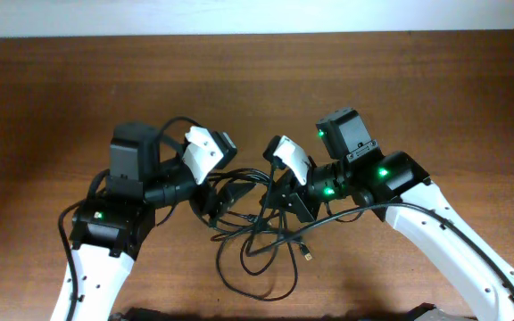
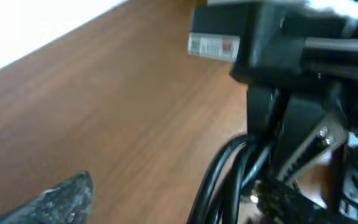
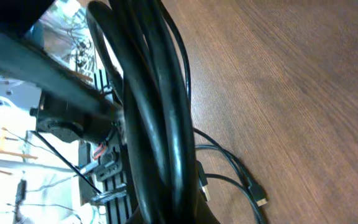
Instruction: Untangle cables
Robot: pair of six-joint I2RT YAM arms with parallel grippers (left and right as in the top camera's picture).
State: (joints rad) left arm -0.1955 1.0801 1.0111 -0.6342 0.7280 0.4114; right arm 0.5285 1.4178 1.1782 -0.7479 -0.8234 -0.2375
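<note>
Cables: the cables (image 1: pixel 259 239) lie in a loose black knot at the lower centre of the overhead view, between your two arms. Their loops trail toward the bottom edge of the frame.

Plug: one plug (image 1: pixel 309 256) lies free on the table (image 1: pixel 61 89), just right of the knot.

Right gripper: your right gripper (image 1: pixel 286 203) is clenched at the upper right edge of the knot. A thick run of strands fills the middle of its wrist view from bottom to top, so it looks to be pinching them.

Left gripper: your left gripper (image 1: pixel 211 203) sits at the upper left edge of the knot with its jaws spread. One finger (image 2: pixel 64 198) shows at the lower left of the left wrist view. Strands cross at the lower centre-right, and the right gripper is clamped on them.

Deciding relation: from the left gripper, the strands lie ahead and to the right in its view. They run from the bottom edge up toward the right gripper, so their long axis points arm to arm.

Nearer arm: the right one, since the strands run through its shut jaws.

Next move, as a judgement: close the left gripper on a single strand, then draw the two arms apart along that axis.

Risk: grabbing several strands at once would likely tighten the knot.
</note>
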